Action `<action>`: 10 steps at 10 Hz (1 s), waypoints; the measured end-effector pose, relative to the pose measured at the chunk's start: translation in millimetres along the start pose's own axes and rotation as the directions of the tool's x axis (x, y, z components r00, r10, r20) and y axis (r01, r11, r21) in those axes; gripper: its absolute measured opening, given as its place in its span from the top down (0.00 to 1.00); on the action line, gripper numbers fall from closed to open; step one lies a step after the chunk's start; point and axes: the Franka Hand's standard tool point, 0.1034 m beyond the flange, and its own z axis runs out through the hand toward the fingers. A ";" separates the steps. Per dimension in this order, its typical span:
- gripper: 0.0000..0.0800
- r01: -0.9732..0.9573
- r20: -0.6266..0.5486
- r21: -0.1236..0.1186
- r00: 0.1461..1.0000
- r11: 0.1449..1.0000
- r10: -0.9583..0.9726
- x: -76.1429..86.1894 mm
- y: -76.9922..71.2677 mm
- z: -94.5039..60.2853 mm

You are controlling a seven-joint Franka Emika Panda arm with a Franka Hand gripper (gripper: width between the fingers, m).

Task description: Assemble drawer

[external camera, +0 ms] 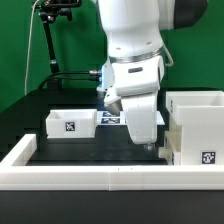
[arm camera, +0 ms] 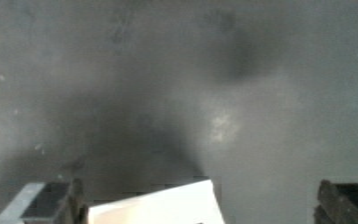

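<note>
The tall white drawer shell (external camera: 195, 122) stands at the exterior view's right, with a square tag low on its front. One small white open-top tray (external camera: 70, 122) with a tag lies at the exterior view's left. My gripper (external camera: 150, 143) hangs low over the black table just beside the shell. In the wrist view my gripper (arm camera: 197, 187) is open, with its dark fingers (arm camera: 43, 205) wide apart. The corner of a white part (arm camera: 158, 205) lies between them, close to one finger and not gripped. I cannot tell which part it is. The second tray is hidden.
The marker board (external camera: 112, 118) lies flat on the table behind my arm. A low white rim (external camera: 90, 172) borders the black table (external camera: 90, 145) at the front and sides. A black stand with cables rises at the back left.
</note>
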 end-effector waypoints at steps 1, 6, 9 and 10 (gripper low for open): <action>0.19 -0.007 -0.001 0.000 1.000 1.000 0.007 -4.1 0.1 -1.3; 0.19 -0.084 0.023 -0.006 0.996 0.996 0.084 -44.1 -23.8 -17.0; 0.19 -0.101 0.036 -0.031 0.994 0.994 0.103 -56.1 -34.4 -36.2; 0.19 -0.104 0.038 -0.034 0.994 0.994 0.105 -59.8 -36.2 -39.8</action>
